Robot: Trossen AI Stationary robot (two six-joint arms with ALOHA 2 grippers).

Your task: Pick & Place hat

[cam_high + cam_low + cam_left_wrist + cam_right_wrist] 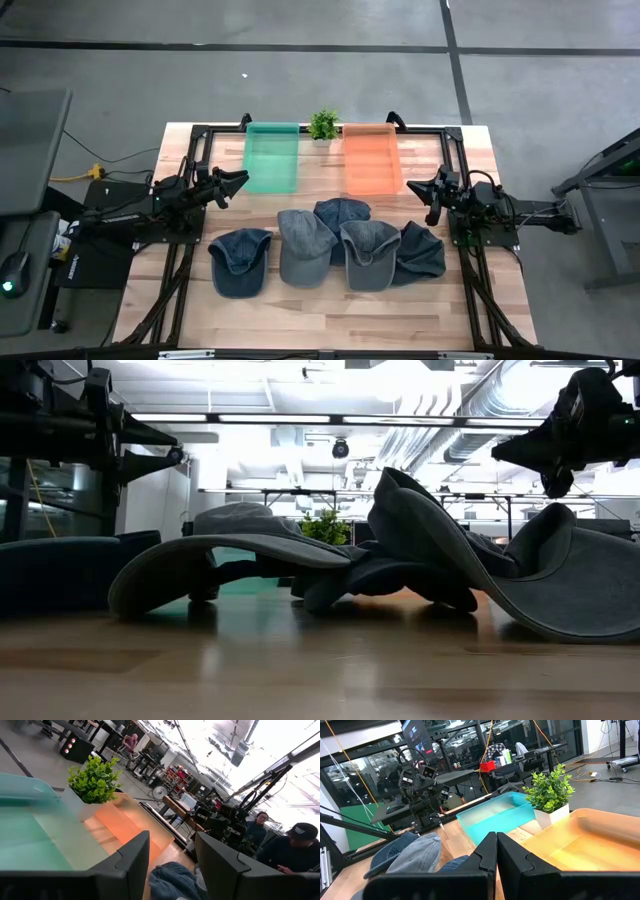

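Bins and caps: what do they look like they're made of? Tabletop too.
Green bin and orange bin: likely translucent plastic, the wood showing faintly through the floors. Caps, such as the leftmost dark cap: soft fabric, possibly denim or cotton twill; they sag and fold. Tabletop: jointed wood planks, slightly glossy, reflecting light in the low view.

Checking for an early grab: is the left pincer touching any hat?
Apart. The high view shows the left pincer by the green bin, with bare table between it and the nearest hat.
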